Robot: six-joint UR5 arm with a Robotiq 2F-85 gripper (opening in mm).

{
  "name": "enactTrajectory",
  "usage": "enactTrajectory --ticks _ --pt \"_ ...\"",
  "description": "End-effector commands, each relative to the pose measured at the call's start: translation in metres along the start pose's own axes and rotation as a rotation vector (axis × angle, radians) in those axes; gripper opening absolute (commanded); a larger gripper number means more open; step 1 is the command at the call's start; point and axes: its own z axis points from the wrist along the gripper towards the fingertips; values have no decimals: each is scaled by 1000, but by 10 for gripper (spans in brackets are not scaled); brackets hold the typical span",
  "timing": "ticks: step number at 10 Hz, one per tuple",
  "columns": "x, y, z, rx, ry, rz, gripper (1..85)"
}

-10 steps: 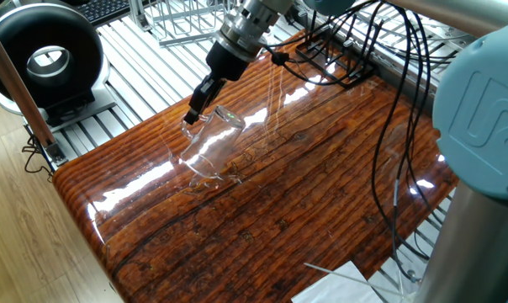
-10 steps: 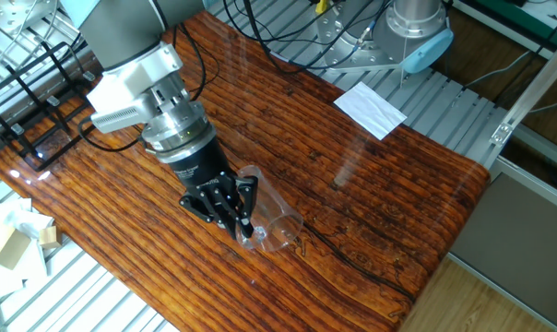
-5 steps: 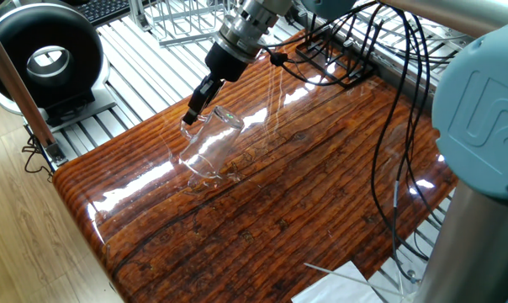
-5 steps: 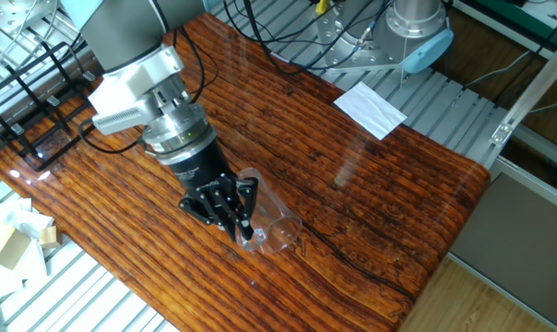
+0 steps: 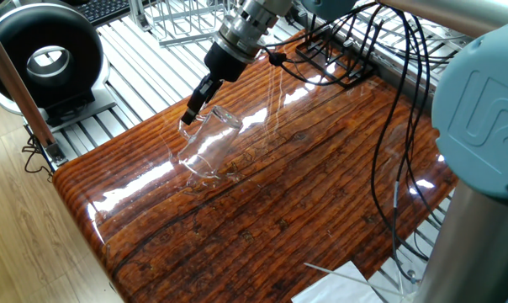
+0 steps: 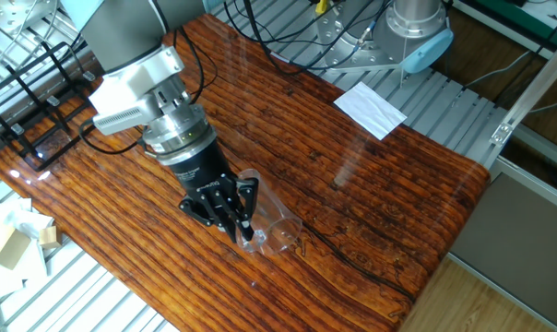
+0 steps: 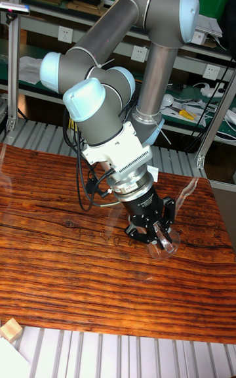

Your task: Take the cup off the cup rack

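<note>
The wooden table (image 5: 321, 194) lay under the gripper (image 5: 195, 108), with the black cup rack (image 6: 29, 88) well behind it at the table's far edge. The gripper's fingers (image 6: 244, 221) were narrowed onto the handle of the cup (image 5: 208, 147), clamping it. The clear cup hung tilted just below the fingertips, its thick base uppermost and its open mouth lower, above the tabletop.

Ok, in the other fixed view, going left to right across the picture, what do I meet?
Black wire cup rack → gripper → clear cup, held tilted above the wooden table → white sheet of paper.
</note>
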Motion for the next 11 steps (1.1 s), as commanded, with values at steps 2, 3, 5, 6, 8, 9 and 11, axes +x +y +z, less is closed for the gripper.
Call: enactTrajectory --ticks 2,3,5,6,8,9,11 --pt "-11 13 -6 -36 -34 -2 123" --pt "-14 13 -7 -37 -43 -6 123" --pt "-15 11 -7 -32 -48 -22 120" --pt "-14 8 -6 -25 -46 -32 120" --pt "-13 4 -3 -20 -45 -61 133" --pt "-13 2 -2 -20 -51 -82 163" --pt "-14 0 -1 -19 -53 -109 210"
